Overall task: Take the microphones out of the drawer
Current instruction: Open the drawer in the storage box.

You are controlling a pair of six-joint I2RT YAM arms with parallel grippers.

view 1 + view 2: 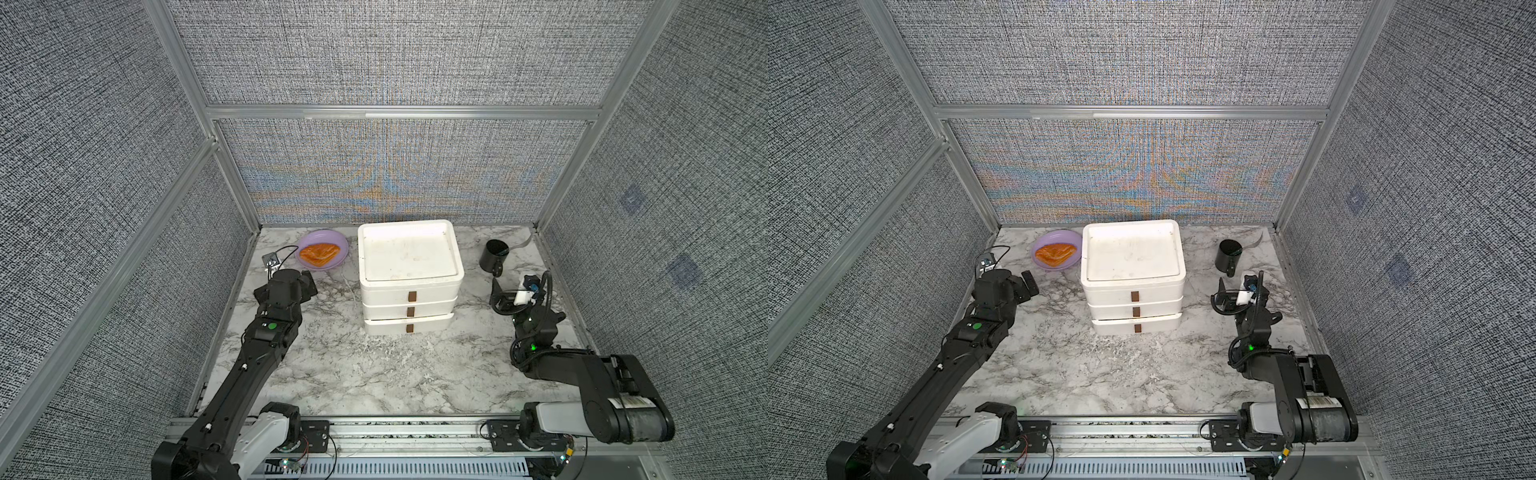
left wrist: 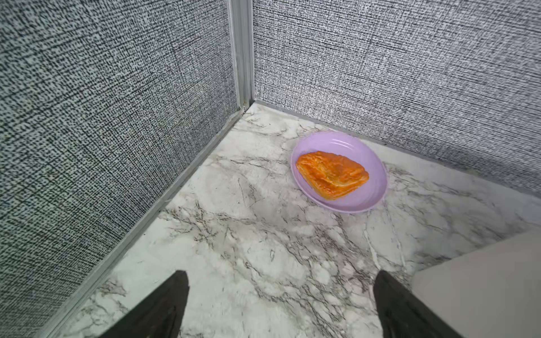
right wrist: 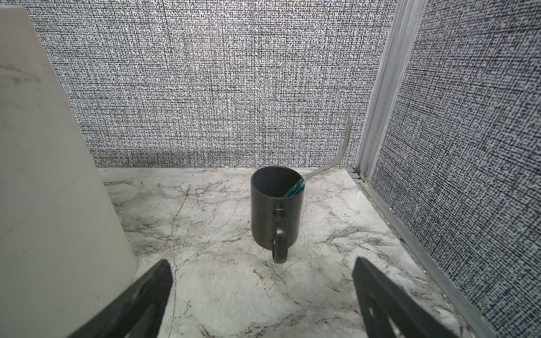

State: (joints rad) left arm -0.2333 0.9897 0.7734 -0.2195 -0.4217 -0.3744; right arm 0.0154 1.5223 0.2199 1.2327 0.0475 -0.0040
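Observation:
A white three-drawer unit (image 1: 409, 270) stands at the back middle of the marble table, and both top views show it. Each drawer front has a brown handle (image 1: 412, 311). The bottom drawer (image 1: 386, 328) sticks out slightly past the two above it. The microphone is hidden. My left gripper (image 1: 291, 276) hovers left of the unit, open and empty, facing the back left corner (image 2: 281, 275). To the right of the unit my right gripper (image 1: 519, 284) is also open and empty, pointing at a black mug (image 3: 276, 204).
A purple plate (image 1: 332, 266) with an orange pastry (image 2: 332, 174) sits back left beside the unit. The black mug (image 1: 494, 254) holds a utensil (image 3: 336, 158) back right. Fabric walls close in the table on three sides. The unit's side (image 3: 44, 175) is near my right gripper.

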